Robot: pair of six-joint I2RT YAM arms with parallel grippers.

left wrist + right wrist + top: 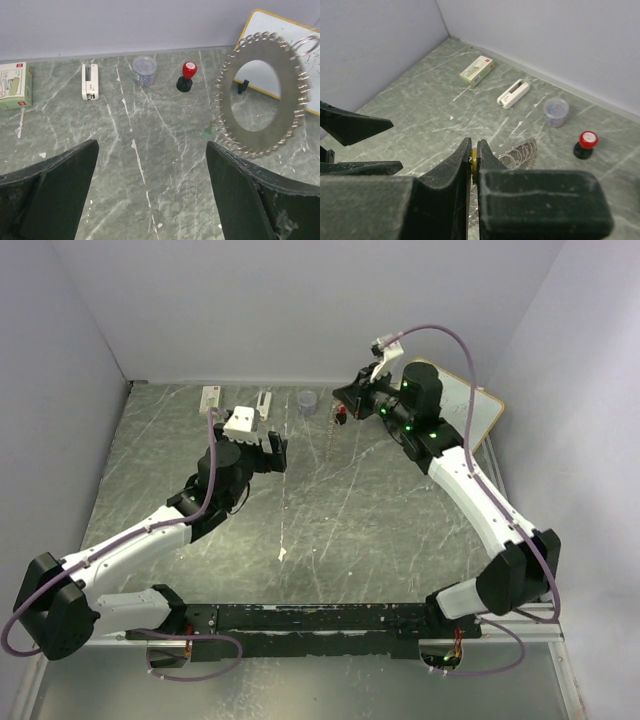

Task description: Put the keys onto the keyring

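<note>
Right tool (474, 145): fingers pressed together, pinching a small yellow piece, prob. the yellow key (474, 160). Just past the tips the keyring (260, 134) shows its wire coils. In the left wrist view it stands on edge, tilted, top toward that grip. Can't tell if the yellow key is threaded on or only held at the rim. Left tool (150, 190): spread wide, holding nothing, well apart from the keyring and facing its flat side.

Progress, my read: near the end. Green key (207, 132) sits at the keyring's lower-left rim in the left wrist view. It looks hooked on, not lying on the table (150, 130). So the green key looks to be on. If the yellow one is too, setting the keyring down is what's left, w/ the left tool free to steady the rim.

Around, in the left wrist view: red-topped knob (186, 76) and small cup (144, 70) left of the keyring, nearer the back wall. White stapler (89, 81) and box (12, 86) are further left of it, and the whiteboard (290, 27) is behind it. Nothing sits btwn the left tool and the keyring. The rim's crowded coils look like the likely snag.
</note>
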